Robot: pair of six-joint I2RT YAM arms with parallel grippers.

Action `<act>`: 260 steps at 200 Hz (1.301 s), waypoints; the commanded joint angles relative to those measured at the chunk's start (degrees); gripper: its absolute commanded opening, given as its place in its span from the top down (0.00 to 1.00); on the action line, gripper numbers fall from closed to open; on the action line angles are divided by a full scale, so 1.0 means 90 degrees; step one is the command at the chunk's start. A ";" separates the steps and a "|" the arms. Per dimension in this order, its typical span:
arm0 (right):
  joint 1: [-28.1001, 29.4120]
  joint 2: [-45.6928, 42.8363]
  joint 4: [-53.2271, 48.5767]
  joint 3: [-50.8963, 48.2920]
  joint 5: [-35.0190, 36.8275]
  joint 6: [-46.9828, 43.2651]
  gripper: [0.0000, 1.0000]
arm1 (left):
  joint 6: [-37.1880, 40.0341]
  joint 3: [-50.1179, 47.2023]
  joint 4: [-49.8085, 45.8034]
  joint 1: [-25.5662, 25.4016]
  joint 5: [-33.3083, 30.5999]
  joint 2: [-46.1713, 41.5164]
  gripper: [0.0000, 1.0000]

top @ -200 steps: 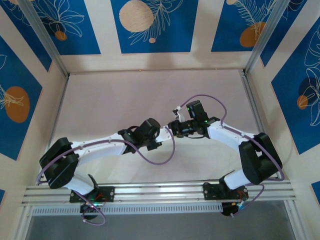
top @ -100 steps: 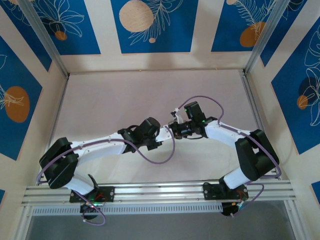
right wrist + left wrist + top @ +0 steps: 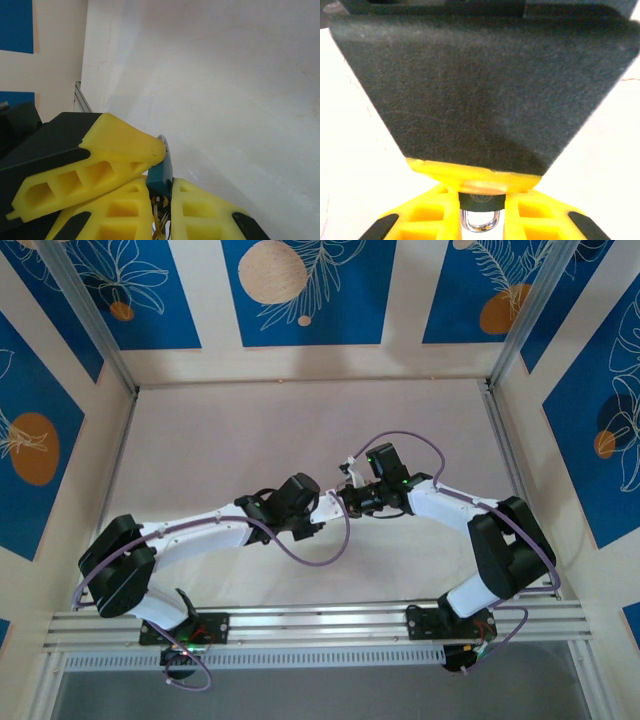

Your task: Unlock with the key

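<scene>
Key (image 3: 161, 178) is sitting pinched between the two yellow fingers of the right gripper (image 3: 162, 189), its dark blue head squeezed in the gap, so that claw is clamping down on it. The silvery blade is poking up past the fingertips and looks to be touching the tip of another yellow finger (image 3: 120, 150) with a black back, coming in from the left of the right wrist view. Some little ring bits (image 3: 160, 222) are dangling under the head, too blurry to say more. The left gripper (image 3: 481, 195) is squeezing a small padlock (image 3: 481, 201) from both sides, silver shackle (image 3: 480, 223) pointing toward the camera, and a big black wedge (image 3: 480, 90) is sitting right on top of it. From above, both grippers are meeting nose to nose over the middle of the pale table (image 3: 250, 430).
</scene>
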 commanded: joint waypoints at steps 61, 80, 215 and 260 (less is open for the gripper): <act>-0.0212 -0.0152 0.0173 -0.0056 0.0272 0.0161 0.95 | -0.0221 0.0004 0.0067 0.0655 -0.0783 -0.0988 0.36; -0.0241 -0.0068 0.0222 -0.0028 0.0241 0.0155 0.95 | -0.0868 -0.0271 0.0536 0.0924 -0.1218 -0.1253 0.33; -0.0569 -0.0123 0.1100 -0.0180 -0.0509 0.0829 0.96 | -0.3033 -0.0274 0.0408 0.1225 0.1260 -0.0367 0.33; -0.0591 -0.0199 0.1334 -0.0286 -0.0679 0.1051 0.96 | -0.3257 -0.0264 0.0529 0.1447 0.1281 -0.0221 0.34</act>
